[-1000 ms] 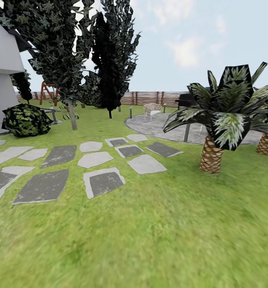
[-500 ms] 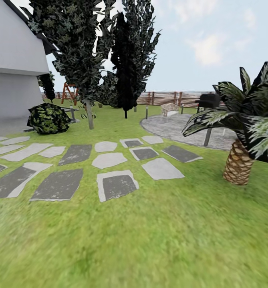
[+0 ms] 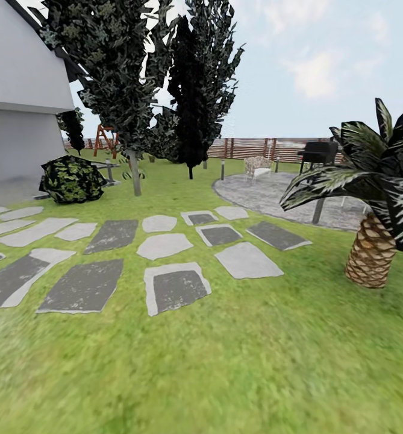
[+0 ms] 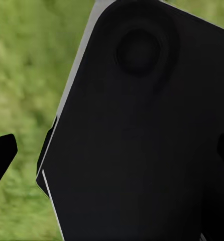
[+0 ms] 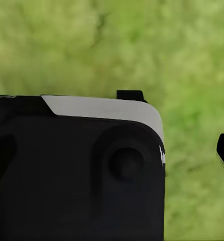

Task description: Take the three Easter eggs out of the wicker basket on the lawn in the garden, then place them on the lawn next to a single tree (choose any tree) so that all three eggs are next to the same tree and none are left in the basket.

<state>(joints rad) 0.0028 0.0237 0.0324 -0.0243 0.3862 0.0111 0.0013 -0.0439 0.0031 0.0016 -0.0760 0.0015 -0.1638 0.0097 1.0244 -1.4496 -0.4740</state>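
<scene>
Lawn (image 3: 225, 361) with stepping stones (image 3: 171, 288), a palm (image 3: 373, 253); either claw's state: cannot tell.

— What sort of place is this?
— A home garden. A lawn (image 3: 237, 361) is crossed by stepping stones (image 3: 177, 288), with a grey house wall (image 3: 20, 138) beside it.
— Anything else?
— A palm (image 3: 373, 256), tall dark trees (image 3: 195, 90), a shrub (image 3: 71, 179), a paved round patio (image 3: 273, 193) with a chair (image 3: 256, 165) and grill (image 3: 318, 154), a swing frame (image 3: 103, 137), and a slatted fence (image 3: 249, 147) behind.
</scene>
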